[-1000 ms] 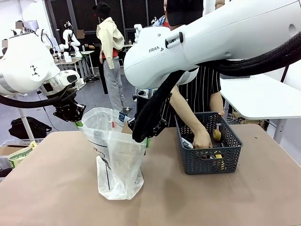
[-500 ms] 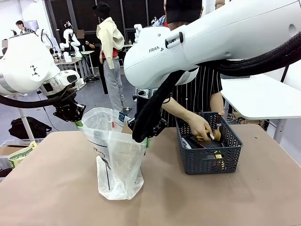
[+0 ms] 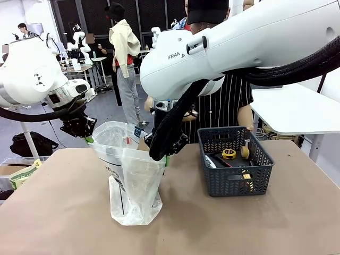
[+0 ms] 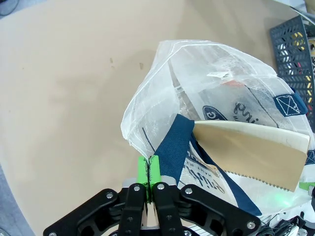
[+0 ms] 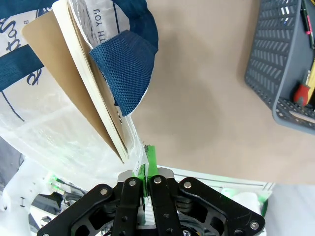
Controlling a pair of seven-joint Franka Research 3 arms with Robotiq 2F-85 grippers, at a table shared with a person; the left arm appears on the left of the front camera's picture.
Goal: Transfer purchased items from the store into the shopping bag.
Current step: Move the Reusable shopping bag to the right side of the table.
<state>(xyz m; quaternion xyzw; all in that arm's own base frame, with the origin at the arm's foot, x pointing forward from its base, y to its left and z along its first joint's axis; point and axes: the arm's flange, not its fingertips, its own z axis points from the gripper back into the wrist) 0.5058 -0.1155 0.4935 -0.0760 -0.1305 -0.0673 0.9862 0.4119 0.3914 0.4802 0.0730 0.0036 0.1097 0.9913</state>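
Note:
The shopping bag (image 3: 130, 175) stands open at table centre-left, a tan spiral notebook (image 4: 251, 150) upright inside it. My left gripper (image 3: 86, 134) is shut on the bag's left rim (image 4: 147, 169) beside a navy strap handle (image 4: 173, 147). My right gripper (image 3: 159, 153) is shut on the opposite rim (image 5: 146, 160), under the other navy handle (image 5: 123, 61). The store, a dark grey basket (image 3: 239, 183), sits to the right. In it lie purchased items: a yellow tape measure (image 3: 229, 154), a tan roll (image 3: 245, 151) and slim tools (image 3: 212, 161). The person stands behind it.
The brown table (image 3: 64, 212) has free room in front of the bag and basket. A white side table (image 3: 297, 109) stands at the far right. The right arm's thick white link (image 3: 239, 42) spans the upper picture, hiding much of the person.
The person's hand, down in the basket a second ago, has lifted out and drawn back behind my right arm. Both grippers and the bag have stayed still.

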